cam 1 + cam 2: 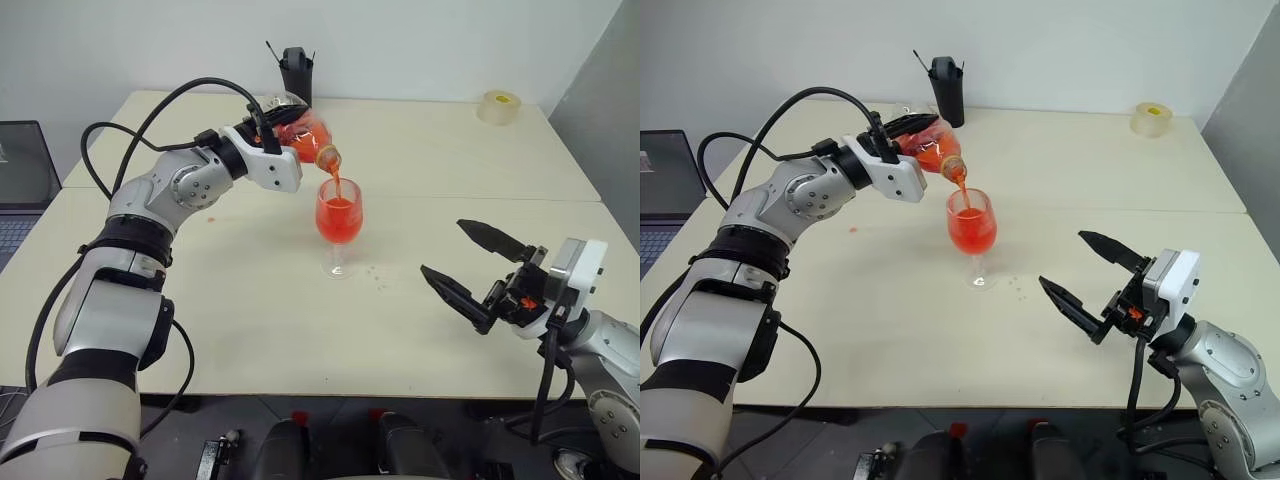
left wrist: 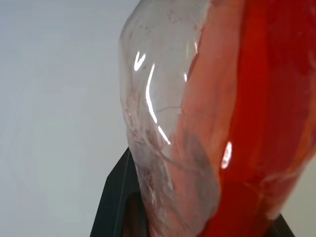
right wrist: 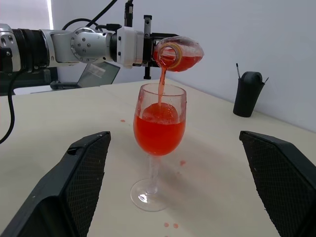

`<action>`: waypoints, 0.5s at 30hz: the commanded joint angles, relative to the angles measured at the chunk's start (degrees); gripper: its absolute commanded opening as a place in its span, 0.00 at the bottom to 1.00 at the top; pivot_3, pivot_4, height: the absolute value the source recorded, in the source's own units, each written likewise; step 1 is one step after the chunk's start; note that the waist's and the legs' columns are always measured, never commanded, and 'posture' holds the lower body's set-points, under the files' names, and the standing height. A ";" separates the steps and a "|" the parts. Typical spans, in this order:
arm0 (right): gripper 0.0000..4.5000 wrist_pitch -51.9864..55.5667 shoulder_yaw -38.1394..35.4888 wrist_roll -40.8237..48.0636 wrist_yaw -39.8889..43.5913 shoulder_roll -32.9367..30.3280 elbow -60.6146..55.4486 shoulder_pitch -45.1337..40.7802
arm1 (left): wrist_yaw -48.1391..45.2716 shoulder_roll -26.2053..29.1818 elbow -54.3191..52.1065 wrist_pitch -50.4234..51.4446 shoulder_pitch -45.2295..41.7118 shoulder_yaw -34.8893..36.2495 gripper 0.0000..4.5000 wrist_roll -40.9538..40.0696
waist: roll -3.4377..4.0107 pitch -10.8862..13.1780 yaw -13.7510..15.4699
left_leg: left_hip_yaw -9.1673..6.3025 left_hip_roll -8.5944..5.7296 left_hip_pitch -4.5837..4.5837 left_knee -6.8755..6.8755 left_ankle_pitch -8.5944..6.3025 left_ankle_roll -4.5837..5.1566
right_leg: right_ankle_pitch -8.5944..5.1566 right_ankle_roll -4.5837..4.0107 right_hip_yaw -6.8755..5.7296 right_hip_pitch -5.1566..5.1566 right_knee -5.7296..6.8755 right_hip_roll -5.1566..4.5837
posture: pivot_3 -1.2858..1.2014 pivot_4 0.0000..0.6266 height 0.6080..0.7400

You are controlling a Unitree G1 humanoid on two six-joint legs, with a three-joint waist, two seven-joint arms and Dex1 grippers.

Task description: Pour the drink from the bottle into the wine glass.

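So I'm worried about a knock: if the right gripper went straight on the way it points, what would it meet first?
Probably the wine glass, which stands centred between the open right gripper's fingers; depth is unclear.

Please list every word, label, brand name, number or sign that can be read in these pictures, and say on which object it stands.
None can be read. The bottle, the wine glass, the black cup and the tape roll carry no visible print. The laptop at the table's edge shows nothing legible.

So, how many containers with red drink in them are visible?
2: the bottle, tilted in the left gripper, and the wine glass standing on the table under it.
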 commanded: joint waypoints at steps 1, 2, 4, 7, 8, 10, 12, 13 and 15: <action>1.00 0.08 -0.03 0.11 -0.49 -0.54 -1.88 -0.76 | -5.97 -2.60 0.11 3.43 -0.01 5.11 0.23 -10.85 | 0.00 0.00 0.00 | 0.00 0.00 0.00 0.00 0.00 0.00 | 0.00 0.00 0.00 0.00 0.00 0.00 | 0.52 0.24 1.00; 1.00 0.17 0.05 0.15 -0.50 -0.57 -1.95 -0.78 | -8.67 -3.73 0.23 4.75 0.40 6.51 0.23 -14.45 | 0.01 -0.01 0.00 | 0.00 0.01 0.00 0.01 0.00 0.00 | 0.00 0.00 -0.01 0.00 0.01 0.00 | 0.52 0.24 1.00; 1.00 0.36 0.23 0.19 -0.53 -0.64 -1.96 -1.19 | -15.66 -6.07 -0.48 8.67 1.95 9.41 0.23 -22.05 | 0.01 -0.01 -0.03 | 0.00 0.03 0.00 0.03 0.00 0.00 | 0.00 0.00 -0.01 0.01 0.00 -0.02 | 0.52 0.24 1.00; 1.00 0.86 0.09 0.67 -0.71 -0.89 -2.15 -2.06 | -22.04 -8.01 -2.73 14.86 4.11 13.12 0.22 -29.50 | 0.02 -0.01 -0.31 | 0.01 0.02 0.00 0.03 0.01 -0.01 | 0.00 0.00 -0.01 0.00 0.01 0.01 | 0.52 0.24 1.00; 1.00 1.03 0.01 0.86 -0.73 -0.96 -2.20 -2.34 | -23.07 -8.23 -3.43 16.61 4.69 14.03 0.22 -30.97 | 0.01 -0.01 -0.41 | 0.01 0.02 0.01 0.03 0.01 -0.01 | 0.00 0.00 0.00 0.00 0.01 0.04 | 0.52 0.24 1.00; 1.00 1.46 -0.25 1.62 -0.83 -1.20 -2.38 -3.17 | -25.00 -8.56 -4.74 21.00 6.11 15.97 0.22 -34.06 | 0.02 -0.01 -0.42 | -0.01 0.01 0.01 0.03 0.00 -0.01 | 0.00 -0.01 -0.01 -0.01 0.03 0.08 | 0.52 0.24 1.00; 1.00 2.30 -0.90 3.32 -1.04 -1.79 -2.50 -5.15 | -25.27 -9.11 -6.02 26.66 8.09 18.77 0.22 -37.74 | 0.01 -0.01 -0.43 | 0.00 0.03 0.01 0.03 0.00 -0.01 | 0.00 -0.01 0.03 -0.01 0.03 0.08 | 0.52 0.24 1.00; 1.00 2.78 -1.04 3.79 -1.14 -2.25 -2.62 -6.31 | -25.05 -9.37 -6.71 29.63 9.00 20.14 0.22 -39.35 | 0.02 -0.02 -0.43 | -0.01 0.05 0.01 0.03 0.00 -0.01 | 0.00 -0.01 0.03 -0.01 0.03 0.06 | 0.52 0.24 1.00; 1.00 4.89 -0.32 4.39 -2.41 -3.76 -3.04 -11.06 | -23.78 -9.87 -8.32 36.84 11.37 23.27 0.22 -42.60 | 0.03 -0.03 -0.39 | -0.03 0.09 0.02 0.05 0.00 0.00 | 0.00 0.00 0.02 0.00 0.03 0.03 | 0.52 0.24 1.00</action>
